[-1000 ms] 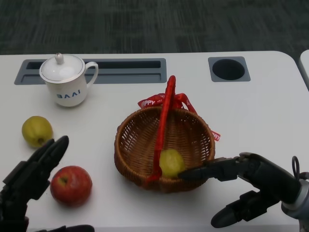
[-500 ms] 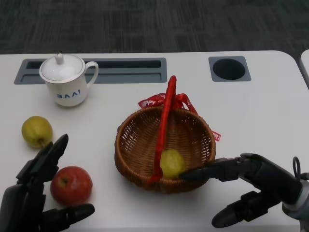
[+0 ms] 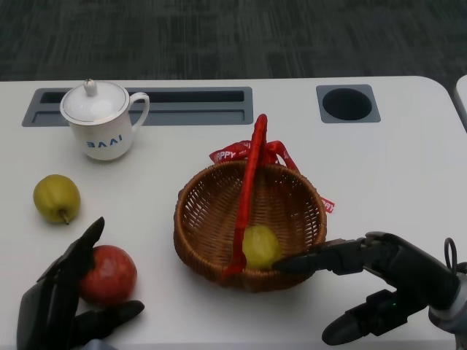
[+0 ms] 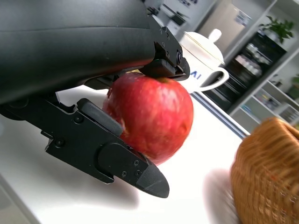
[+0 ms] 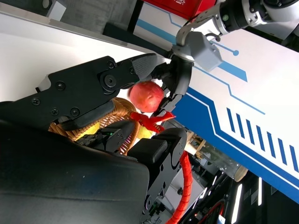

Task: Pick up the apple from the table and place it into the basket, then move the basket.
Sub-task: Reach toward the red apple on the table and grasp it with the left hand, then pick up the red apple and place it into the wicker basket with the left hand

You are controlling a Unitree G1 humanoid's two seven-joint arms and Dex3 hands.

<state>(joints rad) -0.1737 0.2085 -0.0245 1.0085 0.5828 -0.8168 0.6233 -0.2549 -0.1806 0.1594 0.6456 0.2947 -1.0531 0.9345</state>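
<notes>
Only your right hand is by the wicker basket (image 3: 292,200): your left hand (image 3: 62,310) grips the red apple (image 3: 111,271) on the table (image 3: 394,168), your right hand (image 3: 379,281) has fingers spread, holding nothing.

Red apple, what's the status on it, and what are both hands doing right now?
Left hand gripping red apple, on table. Right hand open, fingers at wicker basket rim. Yellow-green fruit in basket. Path looks clear.
</notes>
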